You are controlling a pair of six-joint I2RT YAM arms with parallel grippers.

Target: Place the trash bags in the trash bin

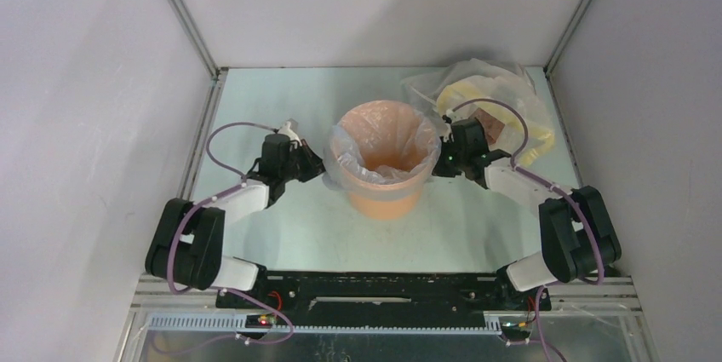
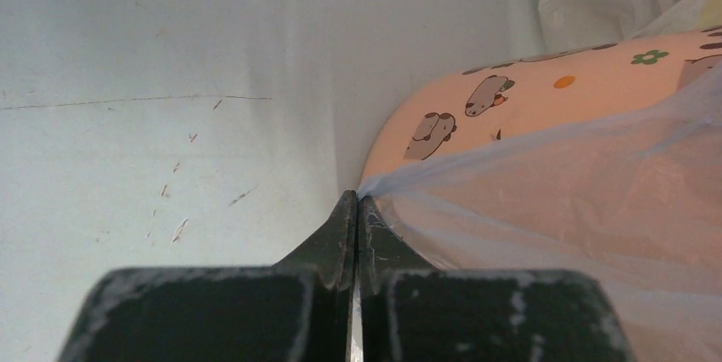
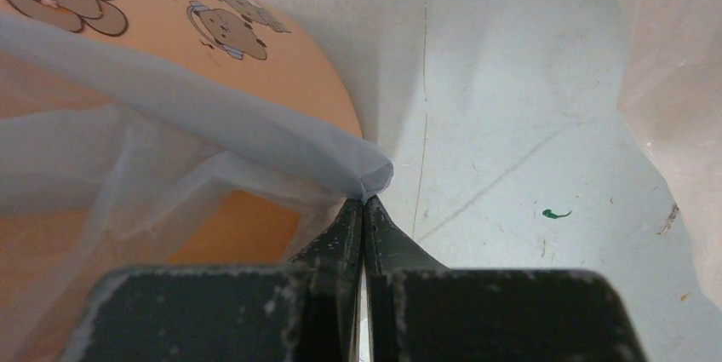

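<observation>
The orange trash bin (image 1: 385,200) stands mid-table, with cartoon animals printed on its side (image 2: 511,102) (image 3: 255,64). The pale blue-grey trash bag (image 1: 383,145) lies in its mouth, with the film folded out over the rim on both sides. My left gripper (image 1: 317,164) is at the bin's left rim, shut on the bag's edge (image 2: 545,200); its tips (image 2: 356,200) pinch the film. My right gripper (image 1: 439,160) is at the right rim, shut on the bag's folded edge (image 3: 281,149), pinched at the tips (image 3: 364,202).
A bulky clear-and-yellow plastic bundle (image 1: 502,106) with a brown patch lies at the back right, just behind my right wrist; it shows in the right wrist view (image 3: 673,81). White walls close in the table on the left, back and right.
</observation>
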